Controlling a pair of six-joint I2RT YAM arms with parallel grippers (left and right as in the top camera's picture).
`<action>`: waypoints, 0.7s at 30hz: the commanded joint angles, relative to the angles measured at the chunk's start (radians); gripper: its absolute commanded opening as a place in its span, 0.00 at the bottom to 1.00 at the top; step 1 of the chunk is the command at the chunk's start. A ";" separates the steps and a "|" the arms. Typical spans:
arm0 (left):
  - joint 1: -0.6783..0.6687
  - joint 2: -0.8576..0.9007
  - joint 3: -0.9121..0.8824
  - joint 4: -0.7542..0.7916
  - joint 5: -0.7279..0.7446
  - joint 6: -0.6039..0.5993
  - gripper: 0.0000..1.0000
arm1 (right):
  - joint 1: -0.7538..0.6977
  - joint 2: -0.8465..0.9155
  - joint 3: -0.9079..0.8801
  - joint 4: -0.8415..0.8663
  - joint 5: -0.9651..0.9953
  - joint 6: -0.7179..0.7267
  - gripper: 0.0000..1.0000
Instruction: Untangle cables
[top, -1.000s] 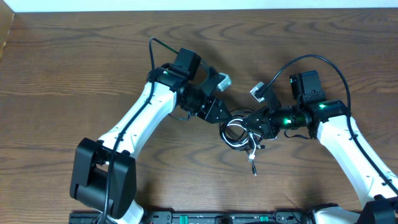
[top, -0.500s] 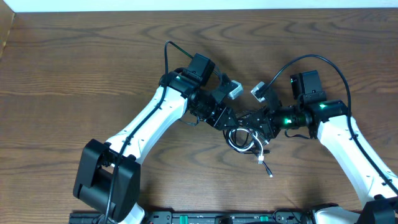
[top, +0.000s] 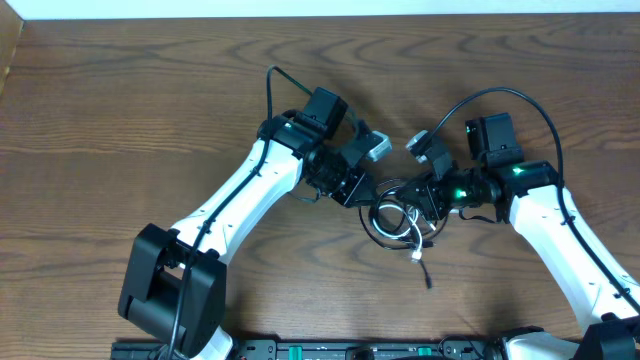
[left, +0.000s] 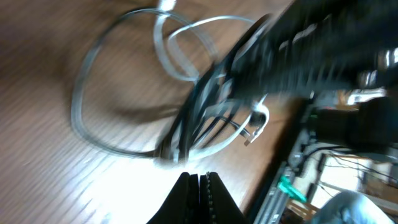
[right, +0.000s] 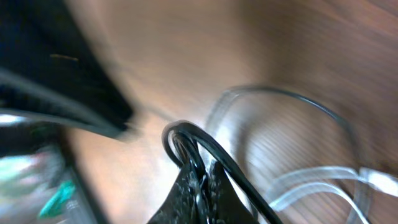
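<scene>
1. Two cables hang knotted in a single small bundle above the wooden table (top: 120, 120), just right of centre in the overhead view: one black cable (right: 208, 149) and one white cable (left: 163, 50).
2. Several loops of each overlap, and the blur in both wrist views makes an exact count of the turns impossible.
3. One loose end (top: 424, 272) trails out of the bundle toward the near edge of the table.
4. Two grippers meet at the bundle, one from each side, close together.
5. The left gripper (left: 199, 186) has its jaws pressed together with only a hairline slit between the tips. Nothing shows between them. The tips sit just beside the lowest white loop, and I cannot tell whether they touch it.
6. The right gripper (right: 199, 186) has its jaws clamped on the black cable, which rises from between the tips and curls into a tight loop just above them.
7. Pale turns of the white cable hang above the wood beyond that loop.
</scene>
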 joint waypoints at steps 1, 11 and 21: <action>0.037 -0.013 -0.006 -0.021 -0.164 -0.038 0.07 | 0.003 0.005 0.000 -0.019 0.412 0.235 0.01; 0.100 -0.011 -0.006 -0.023 -0.209 -0.162 0.28 | 0.003 0.006 -0.001 -0.051 0.467 0.367 0.01; 0.100 0.010 -0.010 0.013 -0.209 -0.238 0.29 | 0.003 0.008 -0.001 0.152 -0.114 0.284 0.01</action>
